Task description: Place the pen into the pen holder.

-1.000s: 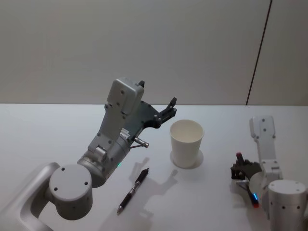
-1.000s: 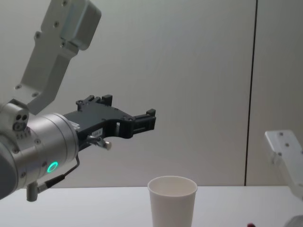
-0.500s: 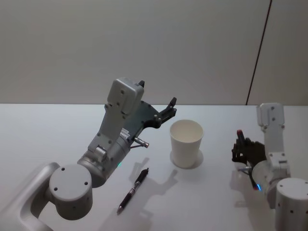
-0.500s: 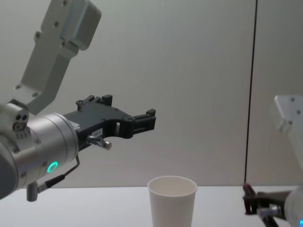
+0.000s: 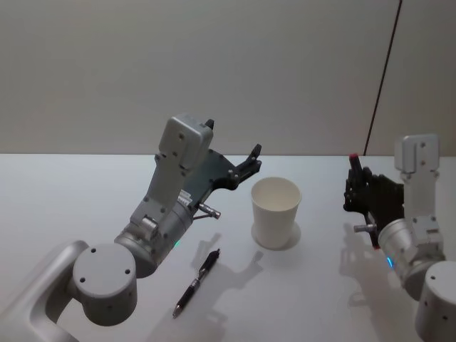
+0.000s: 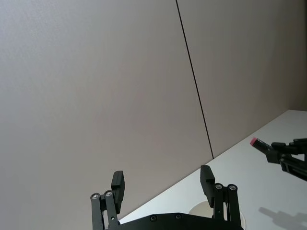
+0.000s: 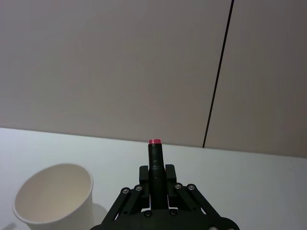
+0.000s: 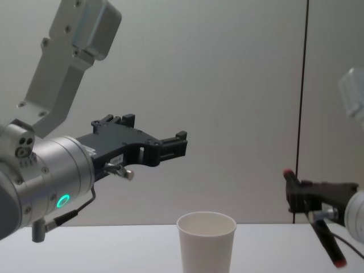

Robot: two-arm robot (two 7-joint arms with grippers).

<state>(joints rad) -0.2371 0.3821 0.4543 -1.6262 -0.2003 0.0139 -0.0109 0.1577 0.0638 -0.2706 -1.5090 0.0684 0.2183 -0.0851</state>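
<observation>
The pen (image 5: 354, 171), slim and black with a red end up, stands nearly upright in my right gripper (image 5: 358, 188), which is shut on it. That gripper hangs above the table, to the right of the pen holder (image 5: 276, 211) and clear of it. The pen holder is a white paper cup, upright and with nothing inside. The right wrist view has the pen (image 7: 154, 158) between the fingers and the cup (image 7: 55, 201) lower and to one side. From the chest, the pen's upper end sits higher than the cup rim (image 8: 206, 219). My left gripper (image 5: 253, 160) is open, raised left of the cup.
A second dark pen (image 5: 196, 283) lies on the white table (image 5: 71, 199), in front of the cup and near my left arm. A plain wall with a dark vertical seam (image 5: 381, 78) stands behind.
My right gripper has risen from near the table's surface to above cup-rim height, carrying the pen, and moved farther back. The left arm has not moved.
</observation>
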